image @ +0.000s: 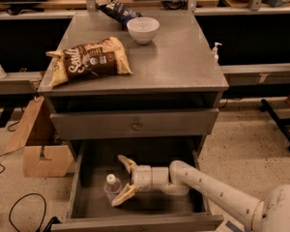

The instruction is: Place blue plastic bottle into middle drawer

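The blue plastic bottle, clear with a white cap, stands upright on the floor of the open middle drawer, toward its left side. My gripper reaches into the drawer from the right, low over the floor. Its two tan fingers are spread wide apart, and the bottle stands just at the fingertips, between them, not clamped. My white arm runs off to the lower right.
Above is a shut grey drawer with a round knob. On the cabinet top lie a brown chip bag, a white bowl and a dark blue bag. A pump dispenser stands at the right, a cardboard box at the left.
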`<state>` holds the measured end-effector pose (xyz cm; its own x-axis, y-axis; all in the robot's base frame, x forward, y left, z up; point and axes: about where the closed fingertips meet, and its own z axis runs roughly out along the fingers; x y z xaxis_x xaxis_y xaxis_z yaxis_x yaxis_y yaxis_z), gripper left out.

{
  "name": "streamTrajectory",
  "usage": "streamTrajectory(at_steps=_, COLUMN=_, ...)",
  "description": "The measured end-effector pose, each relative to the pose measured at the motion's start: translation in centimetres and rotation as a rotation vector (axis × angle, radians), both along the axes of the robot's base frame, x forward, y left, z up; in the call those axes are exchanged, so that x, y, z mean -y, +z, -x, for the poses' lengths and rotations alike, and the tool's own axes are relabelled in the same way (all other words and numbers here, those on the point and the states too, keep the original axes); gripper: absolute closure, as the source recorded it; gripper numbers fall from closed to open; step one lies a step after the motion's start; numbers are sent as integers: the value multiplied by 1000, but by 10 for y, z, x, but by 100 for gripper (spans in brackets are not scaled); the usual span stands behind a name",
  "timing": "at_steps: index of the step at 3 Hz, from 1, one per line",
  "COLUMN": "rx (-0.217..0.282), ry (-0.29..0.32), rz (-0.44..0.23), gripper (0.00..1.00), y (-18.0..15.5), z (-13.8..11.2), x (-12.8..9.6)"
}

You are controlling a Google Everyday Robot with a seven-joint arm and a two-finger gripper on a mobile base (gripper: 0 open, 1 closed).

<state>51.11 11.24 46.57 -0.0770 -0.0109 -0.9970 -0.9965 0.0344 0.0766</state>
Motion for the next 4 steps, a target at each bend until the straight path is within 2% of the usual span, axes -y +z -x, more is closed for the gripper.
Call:
streamTrajectory(at_steps=1, rx=0, ry=-3, rz=6, gripper=0, y=3, z=0, x=3)
streamTrajectory(at_steps=2, rx=-2, ry=-23, rz=44, gripper=0, y=20, z=3, x=20)
streamTrajectory(at_steps=3, rx=-44, ry=-49, rz=167, gripper=0, y=56, z=39, x=80)
streamTrajectory(at_steps=4, rx=-74, ry=-34, rz=269, gripper=0, y=100, z=71, x=118)
